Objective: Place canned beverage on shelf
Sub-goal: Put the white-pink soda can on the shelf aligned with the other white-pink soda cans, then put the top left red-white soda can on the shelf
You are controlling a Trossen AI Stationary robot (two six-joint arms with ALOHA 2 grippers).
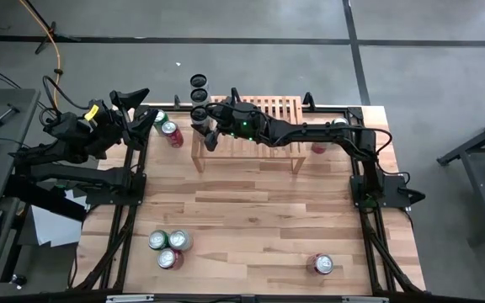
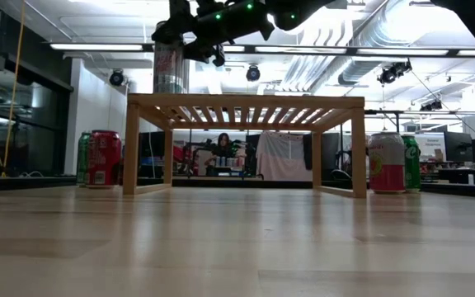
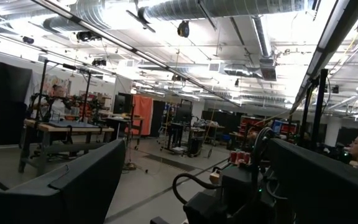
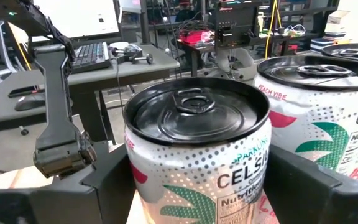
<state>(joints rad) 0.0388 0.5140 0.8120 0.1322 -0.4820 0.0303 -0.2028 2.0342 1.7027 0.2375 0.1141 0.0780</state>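
Three cans [image 1: 199, 98] | shelf [image 1: 269, 108] left edge | right pincer [image 1: 201, 119] gripping one (upright)

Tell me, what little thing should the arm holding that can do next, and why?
Probably open its fingers and let go. The right gripper has a Celsius can between its fingers at the left end of the shelf, beside other cans. In the low view the can looks upright on the slats, though contact isn't certain.
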